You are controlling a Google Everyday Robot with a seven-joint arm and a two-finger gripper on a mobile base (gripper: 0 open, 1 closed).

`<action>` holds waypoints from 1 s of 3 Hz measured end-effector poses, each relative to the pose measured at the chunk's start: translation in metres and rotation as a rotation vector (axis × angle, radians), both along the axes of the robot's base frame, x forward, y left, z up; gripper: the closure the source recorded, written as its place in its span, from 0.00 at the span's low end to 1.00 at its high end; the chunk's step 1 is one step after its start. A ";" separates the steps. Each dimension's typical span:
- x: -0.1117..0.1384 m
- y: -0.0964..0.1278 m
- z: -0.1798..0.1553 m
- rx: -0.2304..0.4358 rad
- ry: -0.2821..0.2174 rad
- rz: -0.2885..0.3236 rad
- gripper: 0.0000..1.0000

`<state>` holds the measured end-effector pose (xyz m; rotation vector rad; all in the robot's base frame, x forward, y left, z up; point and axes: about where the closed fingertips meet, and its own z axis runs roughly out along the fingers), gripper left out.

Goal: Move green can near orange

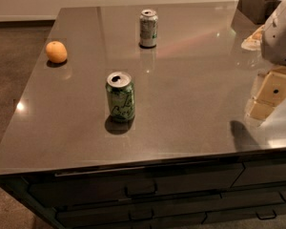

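The green can stands upright on the grey countertop, left of centre and towards the front. It is light green with dark lettering and a silver top with an open tab hole. The orange lies near the left edge, behind and to the left of the can, well apart from it. My gripper, cream-coloured, hangs over the right side of the counter under the white arm. It is far to the right of the green can and holds nothing that I can see.
A silver-grey can with green markings stands upright at the back centre. A dark container sits at the back right corner. Drawers with handles run below the front edge. Carpeted floor lies to the left.
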<state>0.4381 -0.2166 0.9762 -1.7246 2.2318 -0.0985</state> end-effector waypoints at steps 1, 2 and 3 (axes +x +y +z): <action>0.000 0.000 0.000 0.000 0.000 0.000 0.00; 0.014 0.030 -0.002 0.047 -0.004 0.016 0.00; 0.031 0.080 -0.007 0.123 -0.006 0.054 0.00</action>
